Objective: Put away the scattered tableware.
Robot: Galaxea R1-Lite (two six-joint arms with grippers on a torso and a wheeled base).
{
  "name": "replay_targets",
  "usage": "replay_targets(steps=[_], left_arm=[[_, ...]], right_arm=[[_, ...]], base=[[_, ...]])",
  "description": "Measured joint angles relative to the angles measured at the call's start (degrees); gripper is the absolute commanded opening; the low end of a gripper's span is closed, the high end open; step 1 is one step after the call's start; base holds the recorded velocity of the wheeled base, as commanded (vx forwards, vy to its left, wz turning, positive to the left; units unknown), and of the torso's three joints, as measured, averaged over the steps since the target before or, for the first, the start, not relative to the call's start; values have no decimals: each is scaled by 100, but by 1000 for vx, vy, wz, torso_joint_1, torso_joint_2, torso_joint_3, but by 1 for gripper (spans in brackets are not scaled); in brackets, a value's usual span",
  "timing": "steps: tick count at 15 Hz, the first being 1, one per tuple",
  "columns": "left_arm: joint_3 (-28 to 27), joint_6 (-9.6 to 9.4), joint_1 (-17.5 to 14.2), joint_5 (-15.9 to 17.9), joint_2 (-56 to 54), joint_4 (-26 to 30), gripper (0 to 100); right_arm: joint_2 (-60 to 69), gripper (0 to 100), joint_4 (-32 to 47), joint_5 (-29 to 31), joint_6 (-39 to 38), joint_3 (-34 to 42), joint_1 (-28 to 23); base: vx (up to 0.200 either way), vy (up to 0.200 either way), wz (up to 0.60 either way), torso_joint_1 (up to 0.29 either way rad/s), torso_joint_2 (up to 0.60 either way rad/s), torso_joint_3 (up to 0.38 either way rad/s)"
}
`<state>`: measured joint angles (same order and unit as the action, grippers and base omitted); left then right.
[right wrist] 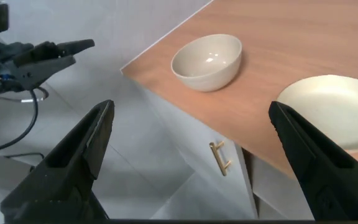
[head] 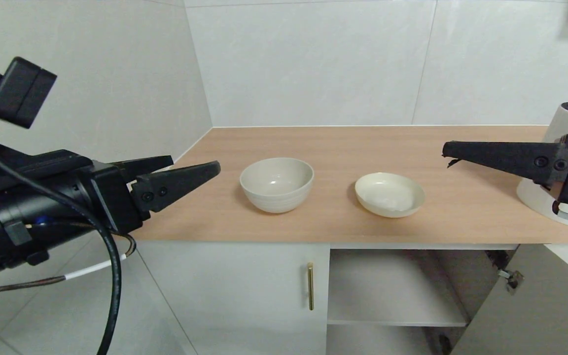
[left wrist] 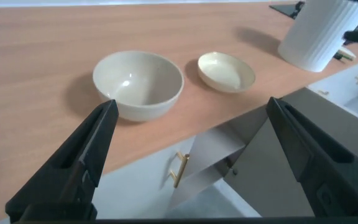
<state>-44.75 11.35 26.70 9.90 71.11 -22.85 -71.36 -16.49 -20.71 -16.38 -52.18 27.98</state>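
Bowl (head: 276, 185) and shallow dish (head: 389, 194) sit mid-frame on the tabletop (head: 343, 143); left gripper (head: 194, 165) and right gripper (head: 445, 151) gape wide.

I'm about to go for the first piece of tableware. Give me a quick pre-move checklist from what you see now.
1. Left gripper open and free: ok. Its fingers are apart and hold nothing, off the left end of the countertop.
2. Right gripper open and free: ok. Its fingers are wide apart in its wrist view.
3. Bowl graspable: ok. It is upright and apart from the shallow dish.
4. Shallow dish graspable: ok. It is upright on the countertop.
5. Cabinet ready: ok. The right door is open and the shelf is exposed.
6. Right arm clear of the white ribbed container: cannot tell. They overlap in the head view.
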Motion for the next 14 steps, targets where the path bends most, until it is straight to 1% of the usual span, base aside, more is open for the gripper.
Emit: replay_targets(steps=[1,2,3,5,6,7,8,9,10,11,12,13,14], left_arm=[[-152,0,-52,-5,72,55,100],[-332,4,-184,-24,179,183,100],[-494,11,-276,-82,267,456,100],[-814,15,-368,-218,405,936,100],[-1090,30,-383,-262,477,1220,100],[-1382,85,-394,-317,568,1570,100],[-1713,173,-401,-361,690,1919,100],[-2024,261,-412,-389,822,2266,100],[-2388,378,-427,-457,974,2700,100],[-2909,545,-438,-572,1189,3368,100],[-3473,772,-460,-689,1453,3991,100],[-3958,1059,-466,-767,1770,4470,100],[-4298,1347,-479,-831,2089,4799,100]], right_arm=[[-138,100,-37,52,-12,-107,-54],[-322,100,-52,194,-17,-282,-169],[-492,100,-45,284,-15,-411,-284],[-820,100,256,438,-12,-664,-497],[-951,100,557,761,-11,-862,-535],[-1075,100,758,1300,-11,-1036,-549],[-1215,100,873,1840,-9,-1229,-544],[-1334,100,930,2232,-11,-1351,-489],[-1430,100,952,2404,-15,-1421,-406],[-1515,100,955,2462,-23,-1447,-340],[-1570,100,957,2470,-28,-1453,-307],[-1620,100,958,2478,-30,-1453,-295],[-1655,100,957,2495,-33,-1447,-284]], base=[[0,0,0,0,0,0],[0,0,0,0,0,0],[0,0,0,0,0,0],[0,0,0,0,0,0],[0,0,0,0,0,0],[0,0,0,0,0,0],[0,0,0,0,0,0],[0,0,0,0,0,0],[0,0,0,0,0,0],[0,0,0,0,0,0],[0,0,0,0,0,0],[0,0,0,0,0,0],[0,0,0,0,0,0]])
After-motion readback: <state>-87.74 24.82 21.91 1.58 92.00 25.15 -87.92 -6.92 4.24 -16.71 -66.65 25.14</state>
